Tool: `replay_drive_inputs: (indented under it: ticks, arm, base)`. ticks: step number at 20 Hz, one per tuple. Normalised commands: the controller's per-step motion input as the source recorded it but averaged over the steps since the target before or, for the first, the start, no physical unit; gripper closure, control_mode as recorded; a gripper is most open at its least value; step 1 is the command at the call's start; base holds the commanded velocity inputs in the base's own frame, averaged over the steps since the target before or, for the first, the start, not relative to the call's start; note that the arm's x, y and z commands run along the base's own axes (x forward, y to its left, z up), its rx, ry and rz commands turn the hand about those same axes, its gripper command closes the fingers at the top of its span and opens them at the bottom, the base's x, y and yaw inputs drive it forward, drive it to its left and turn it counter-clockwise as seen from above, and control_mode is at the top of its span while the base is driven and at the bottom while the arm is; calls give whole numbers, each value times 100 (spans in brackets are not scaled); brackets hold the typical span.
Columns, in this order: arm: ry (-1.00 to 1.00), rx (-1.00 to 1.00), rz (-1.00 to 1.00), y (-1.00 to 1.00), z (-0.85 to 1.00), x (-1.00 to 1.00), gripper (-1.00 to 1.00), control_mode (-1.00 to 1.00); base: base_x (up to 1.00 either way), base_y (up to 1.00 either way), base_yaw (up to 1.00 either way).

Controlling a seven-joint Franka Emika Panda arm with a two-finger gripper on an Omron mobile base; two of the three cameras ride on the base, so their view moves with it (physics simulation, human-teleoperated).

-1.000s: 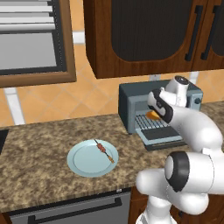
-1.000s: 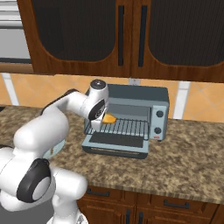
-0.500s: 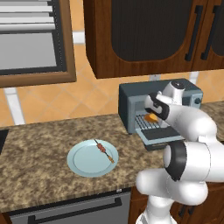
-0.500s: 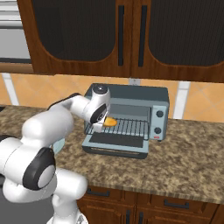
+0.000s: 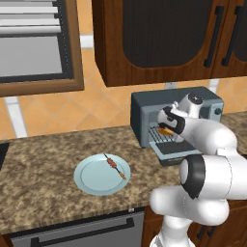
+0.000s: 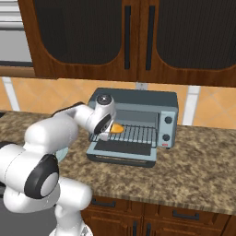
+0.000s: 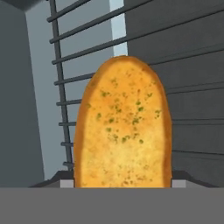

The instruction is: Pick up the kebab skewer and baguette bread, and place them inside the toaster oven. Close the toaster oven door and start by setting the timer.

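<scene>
Baguette bread [image 7: 122,131] lengthwise into toaster oven [image 6: 138,99]

bread: my baguette bread [image 7: 122,127] is looking matt, crusty, herb-speckled
oven: toaster oven [image 6: 138,103] is showing smooth blue-grey metal
counter [image 5: 43,159]: is looking speckled stone

The arm [image 5: 207,140] is built of rounded, glossy white shells. Joints are marked by dark grey to black bands and round black caps, one broad cap behind the pincer on the large elbow segment. The wrist [image 6: 103,115] carries a small grey disc on top.
</scene>
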Motion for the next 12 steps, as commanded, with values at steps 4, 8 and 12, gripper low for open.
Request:
replay_drive_inputs:
  ticks: [4, 8, 12]
  arm:
    - [0, 0, 0, 0, 0, 26, -100, -100]
    - [0, 0, 0, 0, 0, 5, -100, -100]
    - [0, 0, 0, 0, 0, 0, -100, -100]
  base:
    - [0, 0, 0]
    - [0, 0, 0]
    - [0, 0, 0]
